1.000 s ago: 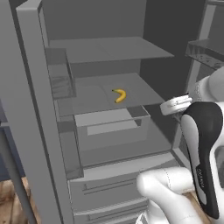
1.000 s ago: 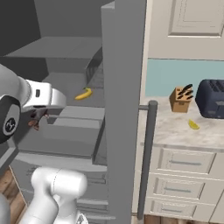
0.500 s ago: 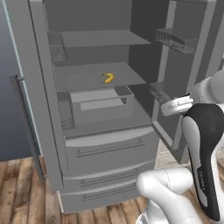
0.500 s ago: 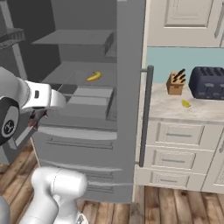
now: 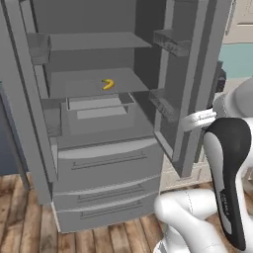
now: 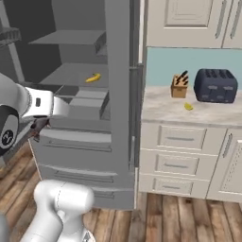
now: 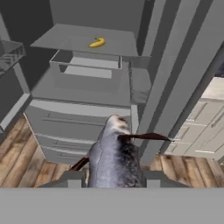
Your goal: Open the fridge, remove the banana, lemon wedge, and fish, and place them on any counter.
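Note:
The fridge (image 5: 99, 153) stands with both upper doors open. A yellow banana (image 5: 107, 84) lies on its middle shelf, also seen from the right (image 6: 93, 78) and from the hand (image 7: 97, 42). My gripper (image 7: 113, 178) is shut on the grey fish (image 7: 114, 153), which sticks out ahead of it, with a thin dark fin to the right. The held fish hangs in front of the lower drawers, outside the fridge. The lemon wedge (image 6: 188, 107) lies on the beige counter (image 6: 163, 113), in front of the toaster.
The open right fridge door (image 5: 192, 89) with its door bins stands between the fridge and the counter. A dark toaster (image 6: 215, 85) and a knife block (image 6: 178, 86) sit at the back of the counter. Cream drawers (image 6: 179, 163) are below, wood floor in front.
The whole picture has shifted: the base has backed off and the fridge now looks farther away. The fish stays in the gripper; the banana has not moved.

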{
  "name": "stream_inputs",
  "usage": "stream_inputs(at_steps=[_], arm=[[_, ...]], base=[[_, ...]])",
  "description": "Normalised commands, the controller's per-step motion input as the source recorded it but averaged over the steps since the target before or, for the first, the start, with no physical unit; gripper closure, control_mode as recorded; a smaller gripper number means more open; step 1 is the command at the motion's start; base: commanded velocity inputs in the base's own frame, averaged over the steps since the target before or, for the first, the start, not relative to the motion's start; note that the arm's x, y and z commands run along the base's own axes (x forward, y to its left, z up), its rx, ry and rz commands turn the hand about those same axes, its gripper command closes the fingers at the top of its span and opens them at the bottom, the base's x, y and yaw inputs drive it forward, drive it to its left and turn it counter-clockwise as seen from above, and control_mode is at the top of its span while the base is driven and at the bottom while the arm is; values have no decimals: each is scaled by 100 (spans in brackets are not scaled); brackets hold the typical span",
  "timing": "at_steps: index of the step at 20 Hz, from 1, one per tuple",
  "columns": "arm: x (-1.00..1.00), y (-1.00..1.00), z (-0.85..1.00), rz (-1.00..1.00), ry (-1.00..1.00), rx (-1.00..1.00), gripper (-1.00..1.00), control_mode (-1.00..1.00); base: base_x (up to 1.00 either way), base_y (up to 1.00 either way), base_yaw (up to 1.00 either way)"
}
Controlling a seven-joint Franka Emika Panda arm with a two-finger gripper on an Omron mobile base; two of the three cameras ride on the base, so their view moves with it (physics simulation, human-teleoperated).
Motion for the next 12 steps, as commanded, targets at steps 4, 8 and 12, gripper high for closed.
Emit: stream_inputs(at_steps=[4, 8, 12], arm=[[0, 0, 0, 0, 0, 0, 100, 100], [0, 0, 0, 0, 0, 0, 100, 100], [0, 0, 0, 0, 0, 0, 100, 100]], base=[[-19, -75, 3], [-38, -66, 3], [-49, -52, 3]])
